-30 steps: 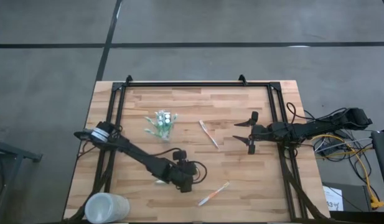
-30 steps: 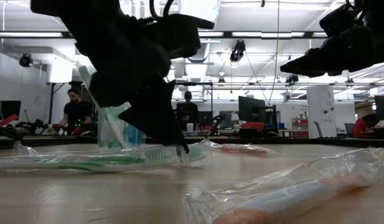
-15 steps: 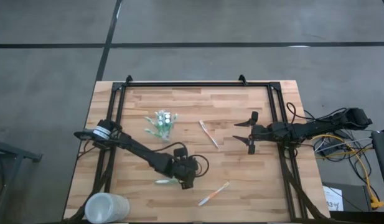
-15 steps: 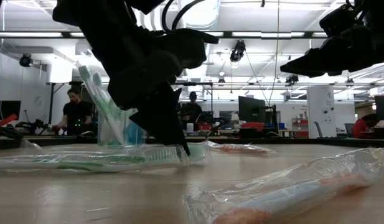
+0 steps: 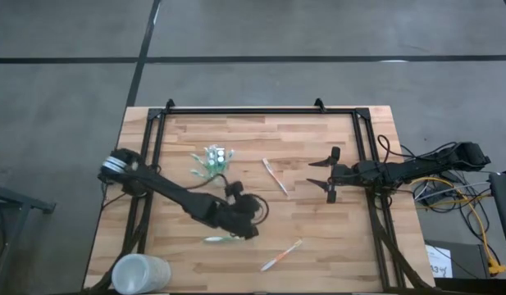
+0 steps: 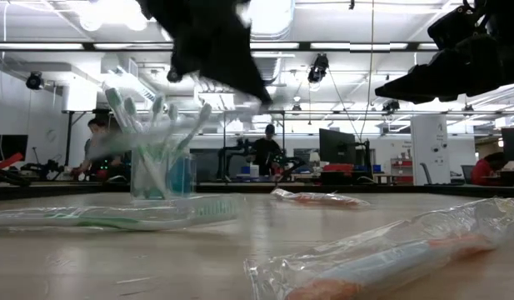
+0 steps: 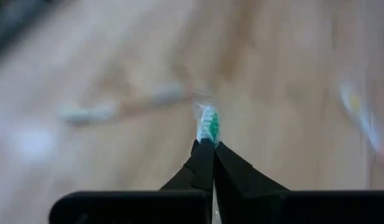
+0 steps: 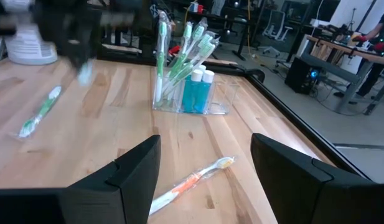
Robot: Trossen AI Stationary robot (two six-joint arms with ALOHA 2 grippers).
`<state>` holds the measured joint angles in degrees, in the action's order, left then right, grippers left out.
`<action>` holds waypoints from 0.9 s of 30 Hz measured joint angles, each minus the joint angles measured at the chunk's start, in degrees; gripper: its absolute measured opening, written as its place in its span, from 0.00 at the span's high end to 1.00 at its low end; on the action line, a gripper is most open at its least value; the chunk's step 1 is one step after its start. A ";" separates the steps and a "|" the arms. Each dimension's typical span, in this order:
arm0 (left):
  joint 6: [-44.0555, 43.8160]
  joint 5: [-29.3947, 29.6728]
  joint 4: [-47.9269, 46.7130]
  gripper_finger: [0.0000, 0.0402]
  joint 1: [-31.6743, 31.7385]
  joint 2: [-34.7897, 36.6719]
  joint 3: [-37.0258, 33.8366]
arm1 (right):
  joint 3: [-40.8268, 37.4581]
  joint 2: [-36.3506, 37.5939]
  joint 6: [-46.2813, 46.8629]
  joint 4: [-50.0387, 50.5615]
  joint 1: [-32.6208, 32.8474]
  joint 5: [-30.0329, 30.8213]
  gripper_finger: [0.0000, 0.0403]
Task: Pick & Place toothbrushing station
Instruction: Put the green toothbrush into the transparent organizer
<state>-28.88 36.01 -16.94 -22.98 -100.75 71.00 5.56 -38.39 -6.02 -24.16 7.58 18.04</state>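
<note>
Nearby, left claw (image 7: pixel 206 146) pinches a green wrapped toothbrush (image 7: pixel 208 123); right claw (image 8: pixel 204 163) gapes wide.

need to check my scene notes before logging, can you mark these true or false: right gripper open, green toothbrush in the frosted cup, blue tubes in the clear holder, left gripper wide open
1. The right gripper is open. True.
2. A green toothbrush stands in the frosted cup. False: the wrapped green toothbrush lies flat on the table, apart from the cup.
3. The clear holder contains blue tubes alongside toothbrushes. True.
4. The left gripper is wide open. False: its fingers are shut together, raised above the table.
</note>
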 joint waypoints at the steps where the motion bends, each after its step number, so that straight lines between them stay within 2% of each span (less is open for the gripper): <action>1: 0.20 2.77 0.22 0.99 -0.16 1.66 0.00 | 0.00 0.00 0.00 -0.02 0.01 0.00 0.39; 6: 4.49 15.76 0.79 1.00 -0.65 9.80 0.00 | 0.00 -0.02 0.00 0.00 0.02 0.00 0.39; 10: 9.42 20.35 1.08 1.00 -0.76 14.33 -0.46 | 0.00 0.00 0.00 -0.02 0.00 0.00 0.39; 13: 11.61 22.89 4.92 1.00 -0.76 16.95 -3.15 | 0.00 0.00 0.00 -0.02 0.00 0.00 0.39; 17: 15.47 25.18 19.64 1.00 -0.91 20.66 -11.27 | 0.00 -0.01 0.00 -0.02 0.02 0.00 0.39; 27: 34.02 26.56 69.98 1.00 -0.89 23.30 -34.59 | 0.00 0.00 0.02 -0.04 0.00 0.00 0.39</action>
<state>5.14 62.57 53.04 -23.88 -77.45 36.42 5.56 -38.39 -6.00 -24.21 7.57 18.04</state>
